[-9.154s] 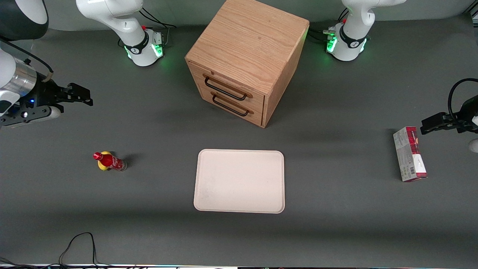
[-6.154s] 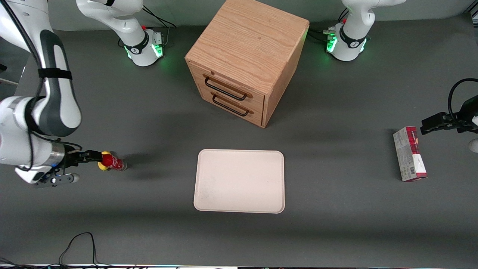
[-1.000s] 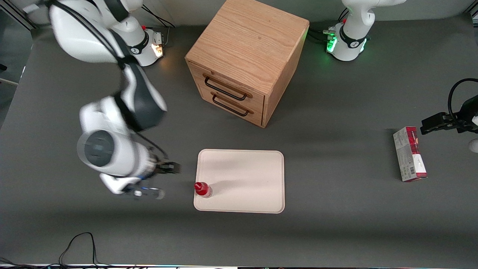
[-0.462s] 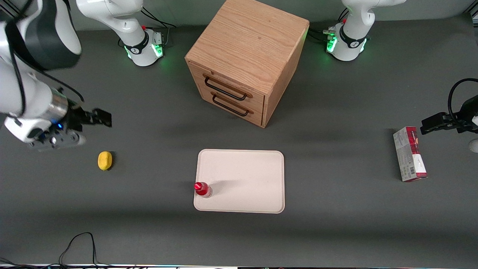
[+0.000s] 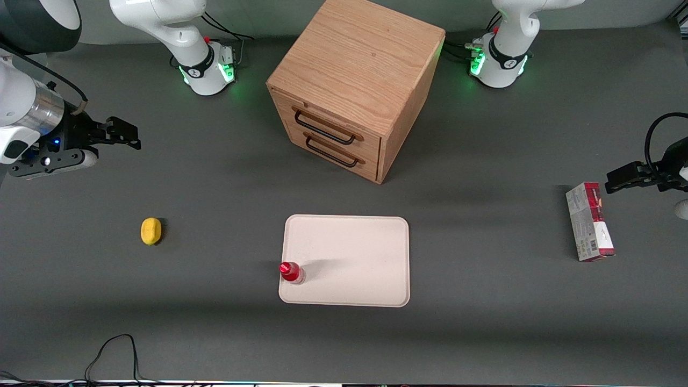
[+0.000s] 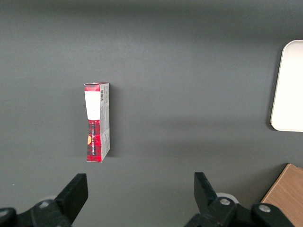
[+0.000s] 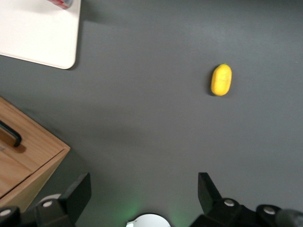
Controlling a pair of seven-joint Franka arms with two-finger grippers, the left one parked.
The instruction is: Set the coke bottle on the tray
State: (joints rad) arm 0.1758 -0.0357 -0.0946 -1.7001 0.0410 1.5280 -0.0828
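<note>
My jaws (image 5: 126, 134) hang above the bare tabletop (image 5: 215, 333) at my own working end, spread wide with nothing between them; in my wrist view the two dark fingers (image 7: 78, 194) stand well apart over grey surface.

The coke bottle (image 5: 291, 272) stands upright on the tray (image 5: 355, 258), tucked against the tray's edge on the side toward my end of the tabletop, and in the part of the tray nearer the front camera. It is well apart from my jaws: nearer the front camera than they are, and toward the middle of the tabletop. In my wrist view only a sliver of its red body (image 7: 60, 3) shows at the frame's edge, over one rounded corner of the tray (image 7: 42, 38).

The yellow lemon-like lump (image 5: 151, 231) lies alone on the tabletop, between my jaws and the bottle but touching neither; it is nearer the front camera than my jaws.

The wooden drawer cabinet (image 5: 355, 86) sits farther from the front camera than the tray, its two drawers shut. A red-and-grey carton (image 5: 589, 221) lies flat toward the parked arm's end.
</note>
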